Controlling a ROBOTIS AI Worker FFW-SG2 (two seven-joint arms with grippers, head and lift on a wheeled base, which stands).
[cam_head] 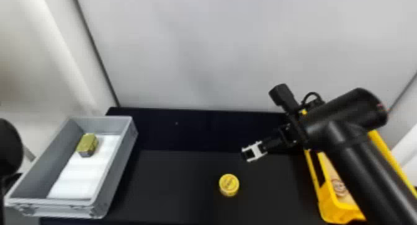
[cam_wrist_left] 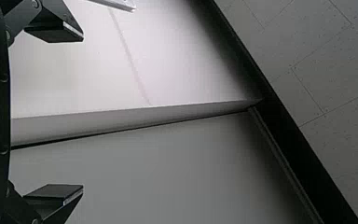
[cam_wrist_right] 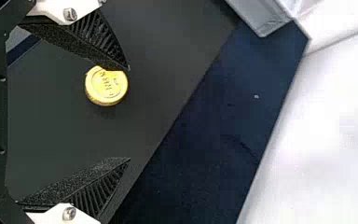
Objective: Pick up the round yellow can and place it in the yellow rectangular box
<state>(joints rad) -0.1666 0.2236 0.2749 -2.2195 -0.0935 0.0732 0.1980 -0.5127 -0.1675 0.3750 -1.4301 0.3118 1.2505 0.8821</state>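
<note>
The round yellow can stands on the black worktop, between the grey bin and the yellow rectangular box, nearer the box. The right tool hangs near the can, released, its fingers spread with nothing gripped. The left tool is also released and holds nothing. A small olive block sits inside the grey bin.

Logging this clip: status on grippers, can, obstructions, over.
Left gripper open, empty. Right gripper open, above the black table. Yellow can on it, ungripped. Nothing seen in the way.
</note>
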